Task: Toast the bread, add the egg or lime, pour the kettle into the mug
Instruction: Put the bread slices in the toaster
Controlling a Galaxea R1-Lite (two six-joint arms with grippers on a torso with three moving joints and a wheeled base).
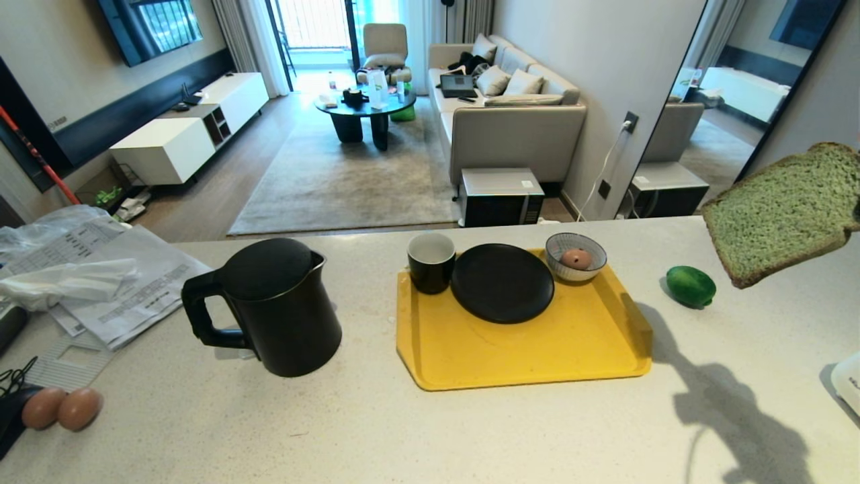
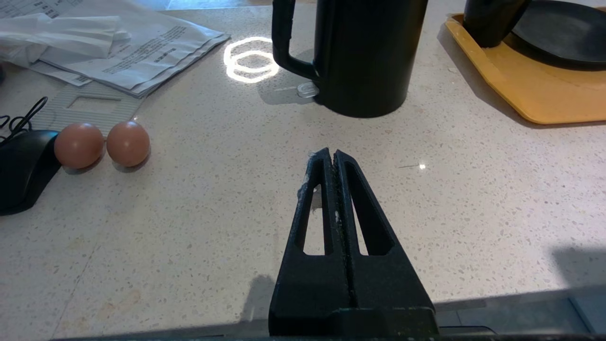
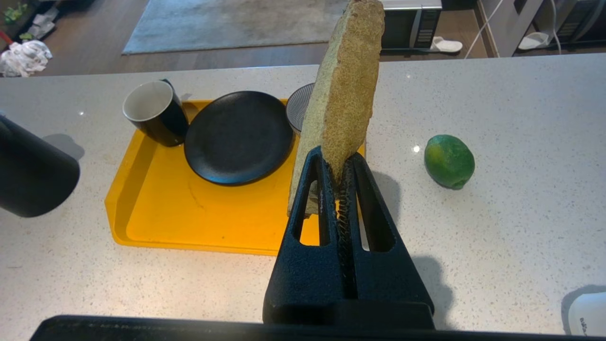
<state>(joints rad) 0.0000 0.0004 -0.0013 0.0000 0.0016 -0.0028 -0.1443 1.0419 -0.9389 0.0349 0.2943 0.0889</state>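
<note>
The right gripper point(image 3: 342, 166) pinched the bread point(image 1: 786, 208) by one edge and held it in the air at the right side of the counter point(image 1: 430, 437), well above the stone and above the lime point(image 1: 691, 286). In the right wrist view the slice stood edge-on from the jaws, its long axis running straight out from the fingers toward the yellow tray point(image 1: 524, 356). The black plate point(image 1: 502, 282) lay on that tray to the left of the held slice, between the mug point(image 1: 431, 262) and a small bowl holding an egg point(image 1: 576, 259) — so any setting-down there would call for a leftward swing. No toaster could be made out with certainty; only a white corner showed at the counter's right edge. The left gripper point(image 2: 334, 158) hung over bare counter with its fingers pressed together on nothing, the nearer arm to the kettle point(image 1: 272, 306), whose handle faced left — toward two loose eggs point(image 1: 62, 408) by the near left edge.
</note>
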